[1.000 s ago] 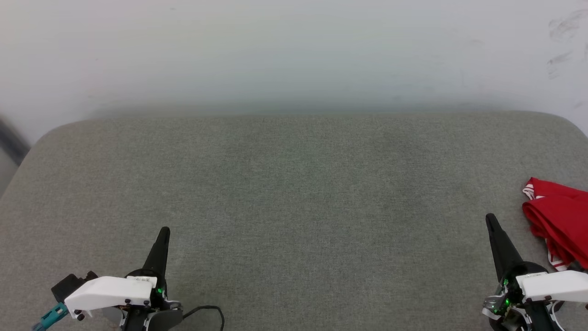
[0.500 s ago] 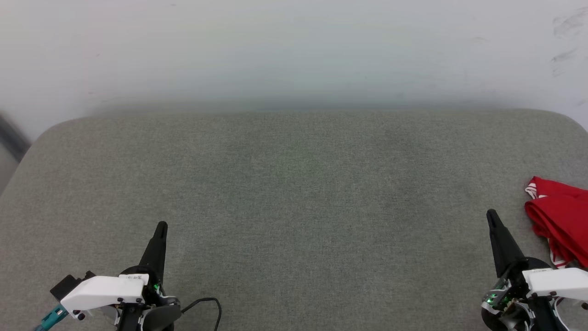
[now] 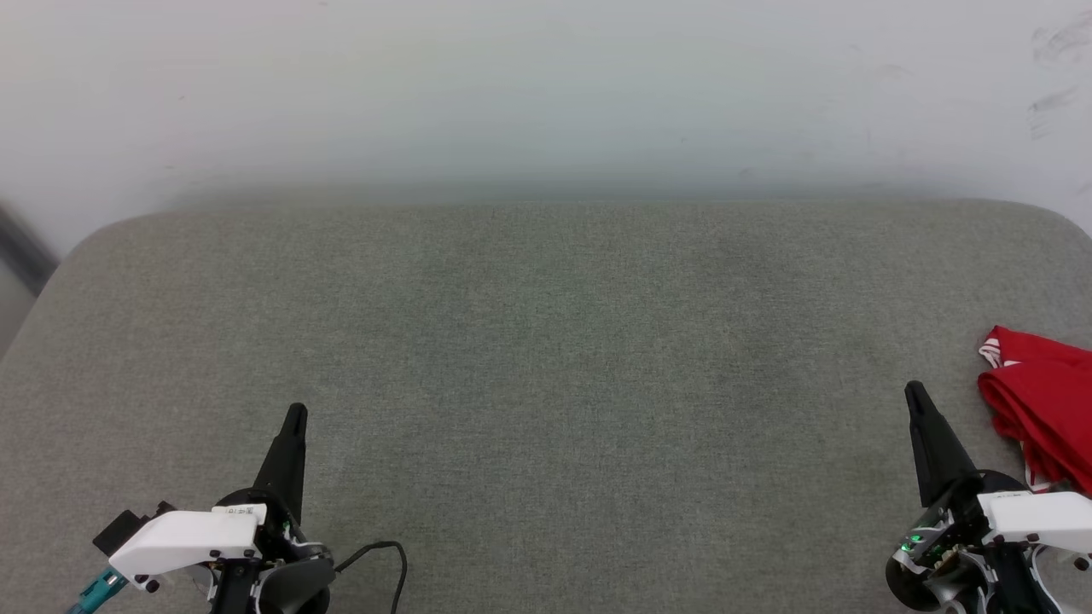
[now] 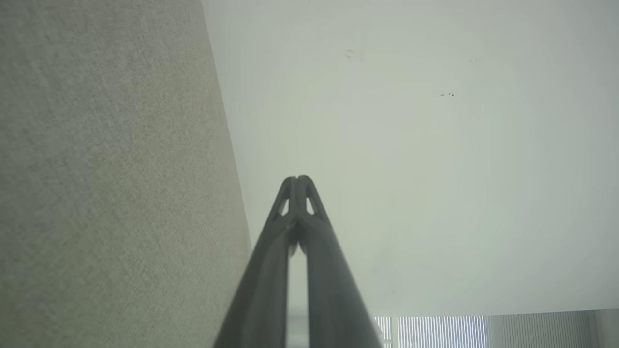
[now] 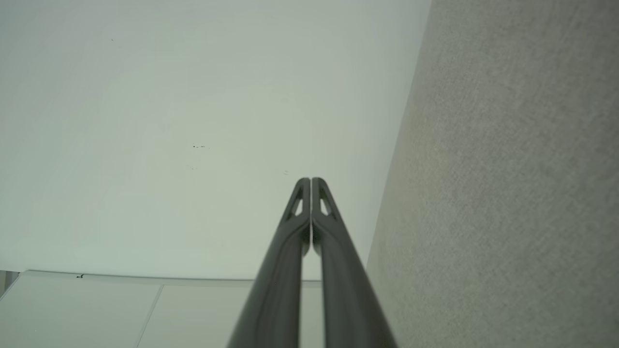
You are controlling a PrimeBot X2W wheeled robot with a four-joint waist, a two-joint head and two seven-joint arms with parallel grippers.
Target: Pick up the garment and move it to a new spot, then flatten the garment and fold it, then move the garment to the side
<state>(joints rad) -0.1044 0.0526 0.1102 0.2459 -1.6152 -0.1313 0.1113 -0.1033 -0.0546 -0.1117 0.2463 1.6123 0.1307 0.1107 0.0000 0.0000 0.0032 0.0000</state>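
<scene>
Both the left gripper (image 3: 294,418) and right gripper (image 3: 915,394) have fingers pressed together, empty, over the grey pad (image 3: 546,341). The garment (image 3: 1045,409) lies bunched at the pad's right edge, near the right gripper: red with striped red-white trim. It looks light, soft and limp; a raised fold seems the place to pinch.

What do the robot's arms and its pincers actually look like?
The left gripper and right gripper have long, dark, tapering jaws with small cut-outs near the tips, black bases with green lights and white shells. The left shell bears a small label, with a black cable and teal connector beside it.
</scene>
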